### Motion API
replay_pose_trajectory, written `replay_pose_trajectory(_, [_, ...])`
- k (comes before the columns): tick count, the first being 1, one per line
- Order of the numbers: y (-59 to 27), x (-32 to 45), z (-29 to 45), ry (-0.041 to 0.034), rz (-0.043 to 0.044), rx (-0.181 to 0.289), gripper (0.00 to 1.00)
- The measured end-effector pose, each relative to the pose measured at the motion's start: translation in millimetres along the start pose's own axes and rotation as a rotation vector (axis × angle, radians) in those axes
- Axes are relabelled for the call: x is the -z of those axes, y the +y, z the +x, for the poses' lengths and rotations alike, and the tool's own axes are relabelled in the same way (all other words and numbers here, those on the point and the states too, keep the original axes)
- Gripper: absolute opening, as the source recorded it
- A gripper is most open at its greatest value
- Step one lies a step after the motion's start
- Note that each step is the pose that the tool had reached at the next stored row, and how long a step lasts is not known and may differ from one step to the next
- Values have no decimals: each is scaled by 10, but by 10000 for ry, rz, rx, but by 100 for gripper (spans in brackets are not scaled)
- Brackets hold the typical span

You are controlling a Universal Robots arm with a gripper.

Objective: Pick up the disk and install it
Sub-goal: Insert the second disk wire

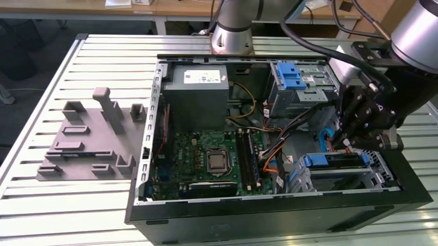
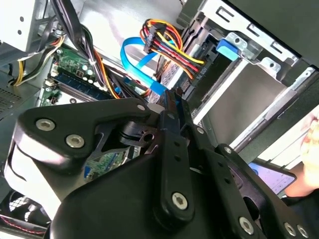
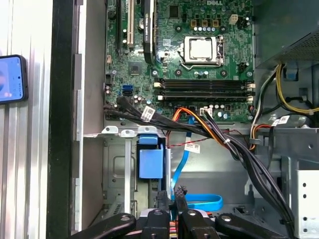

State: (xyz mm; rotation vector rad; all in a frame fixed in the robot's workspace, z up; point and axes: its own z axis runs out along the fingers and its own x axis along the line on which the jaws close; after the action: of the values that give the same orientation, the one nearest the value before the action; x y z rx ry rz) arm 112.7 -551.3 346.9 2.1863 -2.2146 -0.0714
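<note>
Exterior view: gripper (image 1: 356, 137), state unclear, hangs inside the case (image 1: 274, 215), just above the caged disk (image 1: 335, 163).

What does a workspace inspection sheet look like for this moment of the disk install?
Surface: slatted metal table, carrying an open PC case.
Job's things: what looks like the disk, a blue-fronted slab, lies in the lower bay; whether it is seated cannot be told.
Clutter: grey fixture on the table, at the exterior view's left of the case.
Grippers: tool hangs inside the case, just above the lower bay.
Cables: blue flat cable close to the tool; black bundle crosses the case; red-yellow wires beside the cage.
Surroundings: phone outside the case wall; a hand near it.
</note>
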Motion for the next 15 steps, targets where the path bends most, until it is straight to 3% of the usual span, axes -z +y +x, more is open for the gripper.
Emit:
replay_pose_trajectory(8, [-13,-47,50,2,0,16,17])
replay_pose_trajectory(15, [-15,-72,66,20,-4,326,17])
